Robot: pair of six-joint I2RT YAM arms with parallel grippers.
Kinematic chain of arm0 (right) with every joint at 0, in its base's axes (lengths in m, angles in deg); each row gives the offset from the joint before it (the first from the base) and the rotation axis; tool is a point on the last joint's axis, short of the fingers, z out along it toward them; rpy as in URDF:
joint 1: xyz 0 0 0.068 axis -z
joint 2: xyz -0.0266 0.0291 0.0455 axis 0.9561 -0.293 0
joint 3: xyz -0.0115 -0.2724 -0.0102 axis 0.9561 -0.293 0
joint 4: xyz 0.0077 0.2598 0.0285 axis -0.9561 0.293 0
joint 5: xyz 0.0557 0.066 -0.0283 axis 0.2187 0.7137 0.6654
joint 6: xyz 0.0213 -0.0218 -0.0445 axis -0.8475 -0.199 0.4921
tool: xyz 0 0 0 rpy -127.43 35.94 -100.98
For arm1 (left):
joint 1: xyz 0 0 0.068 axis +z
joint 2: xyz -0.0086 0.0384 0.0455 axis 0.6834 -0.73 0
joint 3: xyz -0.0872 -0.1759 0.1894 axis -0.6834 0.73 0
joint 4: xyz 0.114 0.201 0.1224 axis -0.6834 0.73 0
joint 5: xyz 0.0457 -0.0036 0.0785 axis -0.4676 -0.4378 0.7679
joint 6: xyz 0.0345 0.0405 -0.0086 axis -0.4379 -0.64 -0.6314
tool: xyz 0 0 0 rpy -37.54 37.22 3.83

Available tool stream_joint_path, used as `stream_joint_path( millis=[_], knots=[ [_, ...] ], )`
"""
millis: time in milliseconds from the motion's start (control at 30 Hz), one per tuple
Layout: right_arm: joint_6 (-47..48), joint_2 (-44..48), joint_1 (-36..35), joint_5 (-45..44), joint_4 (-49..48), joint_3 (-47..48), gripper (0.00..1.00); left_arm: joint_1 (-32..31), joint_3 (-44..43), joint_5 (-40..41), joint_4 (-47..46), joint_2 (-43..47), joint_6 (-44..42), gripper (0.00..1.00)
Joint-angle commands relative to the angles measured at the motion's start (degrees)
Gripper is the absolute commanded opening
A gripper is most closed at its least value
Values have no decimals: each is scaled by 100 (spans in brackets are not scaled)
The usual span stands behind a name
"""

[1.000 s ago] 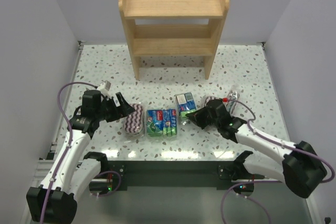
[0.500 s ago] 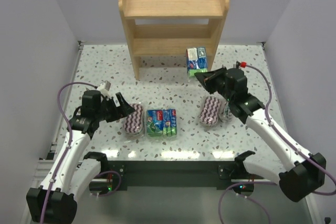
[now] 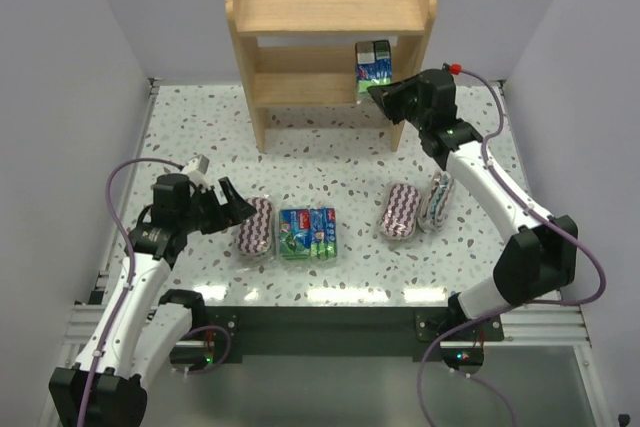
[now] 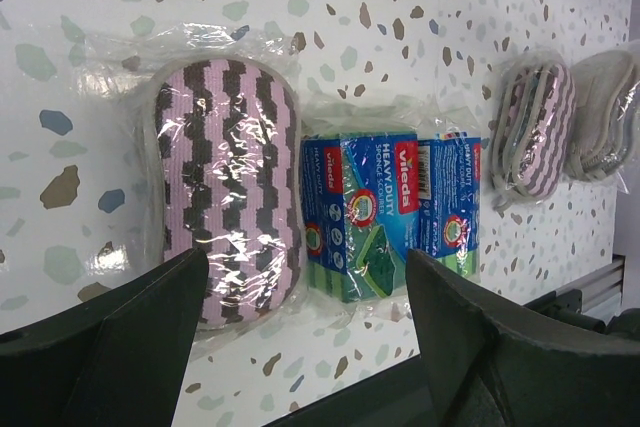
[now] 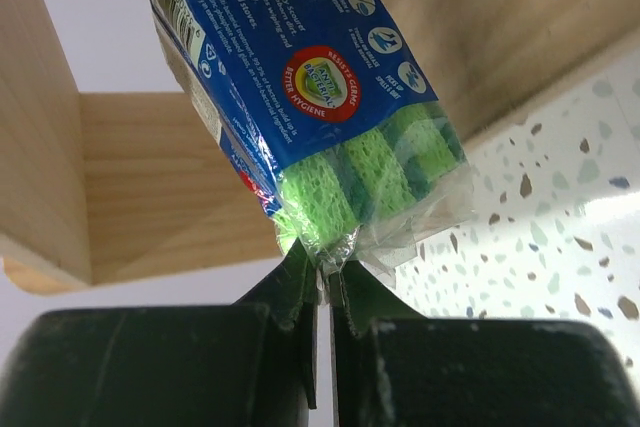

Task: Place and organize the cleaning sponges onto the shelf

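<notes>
Working on a speckled table (image 3: pixel 480 147) between pale walls, with a light wooden shelf (image 3: pixel 330 2) standing at its far edge. Stretching the right gripper (image 5: pixel 325 272) out to the right end of the shelf's lower tier, jaws pinching tight on the crimped wrapper seam of a green-and-blue sponge pack (image 3: pixel 374 62), holding it upright by the right side panel; not being able to tell whether it is touching the board. Hanging the left gripper (image 3: pixel 232 205) low over the near left of the table, jaws spread wide and gripping nothing, just beside one oval zigzag pad (image 3: pixel 256 227). Leaving two more packs (image 3: pixel 307 233) lying side by side next to that pad, and two further oval pads (image 3: pixel 402 211) together to the right. Judging this as the placing step for the first pack, with five sponges waiting on the table. Calling next for easing the pack forward and down until seated on the lower board, tucked toward the side panel, and only then opening the jaws.
</notes>
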Motion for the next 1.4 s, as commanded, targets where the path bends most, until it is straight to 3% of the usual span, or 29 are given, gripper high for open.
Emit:
stream_joint_path(
  millis=[0,200,300,333,533,633,767,1033,1133,1367],
  knots=[
    [25,-296,107,38,-95,685,0,-29,-251,-43,166,125,-78,85],
    [-10,-630,247,38,63,854,3,-29,-242,-25,236,196,-87,85],
    [-10,-640,318,196,72,801,17,-29,-251,-42,245,204,-78,85],
    [-19,-631,318,249,46,784,32,-29,-251,-34,245,213,-78,85],
    [236,-376,327,407,-306,696,59,-29,-242,-60,218,196,-43,85],
    [429,27,327,565,-332,477,65,-29,-251,-86,201,213,-16,85],
    [543,1132,309,908,-341,-575,69,-29,-233,-121,148,231,19,85],
    [1290,2989,151,1461,1003,-2651,72,-55,-14,-701,-300,125,307,85],
    [1378,3595,107,1462,1328,-3328,72,-605,319,-667,-624,265,1139,83],
    [1423,4124,90,1435,1716,-3918,73,-2989,1129,1719,-1241,1179,4287,81]
  ],
)
